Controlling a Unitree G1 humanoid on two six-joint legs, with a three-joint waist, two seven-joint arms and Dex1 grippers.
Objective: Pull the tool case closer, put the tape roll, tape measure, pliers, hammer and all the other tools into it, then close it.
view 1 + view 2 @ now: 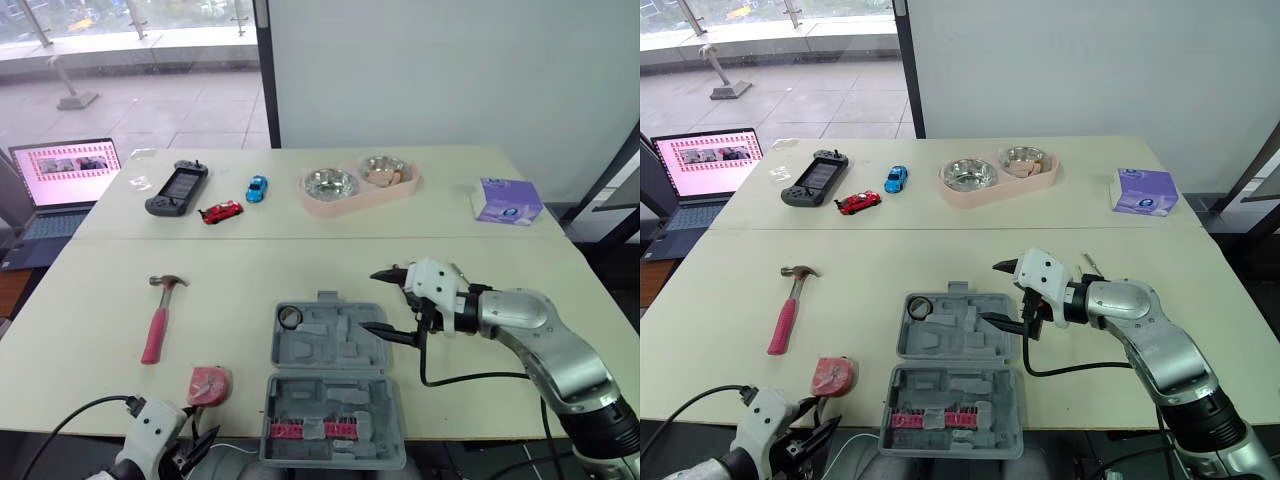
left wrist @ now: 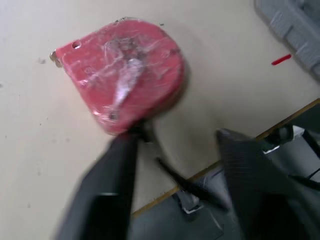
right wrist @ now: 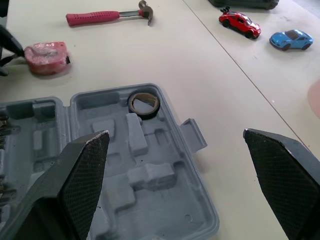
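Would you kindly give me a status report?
Left gripper, right gripper: jaws open, empty. Tool case open, tape roll inside; tape measure, hammer outside. Nothing blocking.

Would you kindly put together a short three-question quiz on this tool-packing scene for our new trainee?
1. True or false: the tape roll already lies inside the open tool case.
2. Fill in: the hammer lies on the robot's ___ of the tool case.
3. Multiple choice: which thing lies nearest the left tool? A) the hammer B) the red tape measure C) the tape roll

Key: 1 true; 2 left; 3 B.
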